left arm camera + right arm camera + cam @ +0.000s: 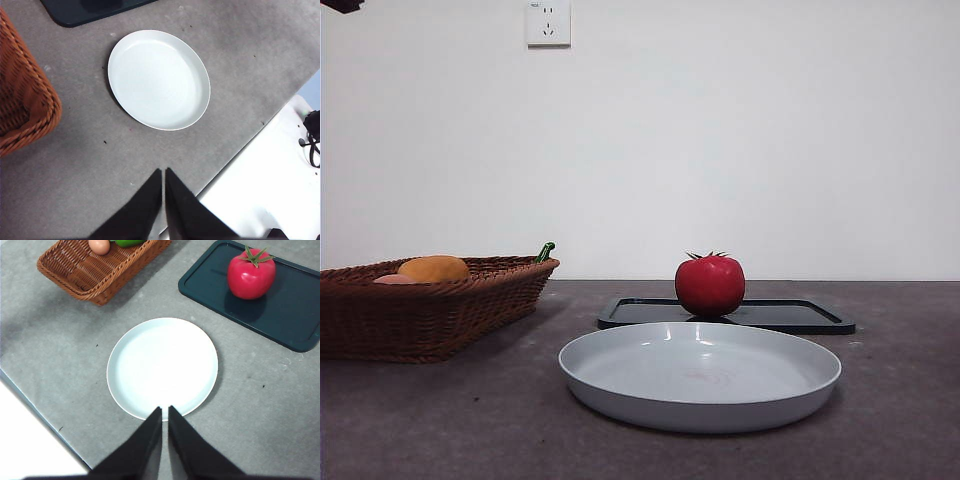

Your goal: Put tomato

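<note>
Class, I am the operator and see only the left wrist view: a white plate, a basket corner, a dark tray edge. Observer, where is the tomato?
Observer: The tomato stands on the dark tray, beyond the plate.
Operator: Is anything in the basket?
Observer: Yes, the basket holds an orange-yellow fruit and something green.
Operator: Is the right gripper holding anything?
Observer: No, the right gripper is shut on nothing, high and clear of the plate.

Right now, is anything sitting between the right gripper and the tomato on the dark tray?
Nothing visible blocks it. The right gripper, jaws shut, hangs high and clear of the grey plate; the tomato stands alone on the dark tray beyond it. The plate lies low and holds nothing, and the basket sits off to the side.
</note>
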{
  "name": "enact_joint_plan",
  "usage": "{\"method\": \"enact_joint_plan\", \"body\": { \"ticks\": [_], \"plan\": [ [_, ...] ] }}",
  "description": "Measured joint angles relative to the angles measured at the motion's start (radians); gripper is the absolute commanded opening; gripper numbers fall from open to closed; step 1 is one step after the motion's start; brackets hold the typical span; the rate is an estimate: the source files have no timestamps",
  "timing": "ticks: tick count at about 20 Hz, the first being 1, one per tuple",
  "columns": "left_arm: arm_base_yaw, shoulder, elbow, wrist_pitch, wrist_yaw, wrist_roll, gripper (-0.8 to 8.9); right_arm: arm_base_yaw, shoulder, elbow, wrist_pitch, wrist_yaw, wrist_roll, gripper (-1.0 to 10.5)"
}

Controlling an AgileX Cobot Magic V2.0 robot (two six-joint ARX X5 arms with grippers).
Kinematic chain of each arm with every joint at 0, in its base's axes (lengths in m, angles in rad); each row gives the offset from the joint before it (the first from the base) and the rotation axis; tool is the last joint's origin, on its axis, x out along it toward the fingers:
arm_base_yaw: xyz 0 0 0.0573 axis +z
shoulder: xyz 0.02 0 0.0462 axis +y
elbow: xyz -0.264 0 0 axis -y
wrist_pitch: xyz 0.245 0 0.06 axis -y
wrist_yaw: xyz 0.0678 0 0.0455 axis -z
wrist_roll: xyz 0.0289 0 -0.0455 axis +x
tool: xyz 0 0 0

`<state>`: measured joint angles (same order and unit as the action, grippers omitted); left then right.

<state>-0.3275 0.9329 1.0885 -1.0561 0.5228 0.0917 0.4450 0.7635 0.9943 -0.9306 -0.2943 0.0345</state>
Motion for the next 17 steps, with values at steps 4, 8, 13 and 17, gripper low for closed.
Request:
{"method": "enact_joint_plan", "body": {
  "ticks": [4, 8, 13, 17],
  "plan": [
    [0.002, -0.005, 0.0, 0.013, 0.0, 0.0, 0.08, 0.0, 0.0, 0.0, 0.0, 0.0, 0.0, 0.1],
    [0.111, -0.137, -0.012, 0.276, -0.004, 0.039, 0.08, 0.0, 0.0, 0.0, 0.0, 0.0, 0.0, 0.1],
    [0.325, -0.415, -0.227, 0.72, -0.077, 0.081, 0.08, 0.0, 0.0, 0.0, 0.0, 0.0, 0.0, 0.1],
    [0.406, -0.587, -0.48, 0.844, -0.225, 0.089, 0.08, 0.0, 0.0, 0.0, 0.0, 0.0, 0.0, 0.1]
  ]
}}
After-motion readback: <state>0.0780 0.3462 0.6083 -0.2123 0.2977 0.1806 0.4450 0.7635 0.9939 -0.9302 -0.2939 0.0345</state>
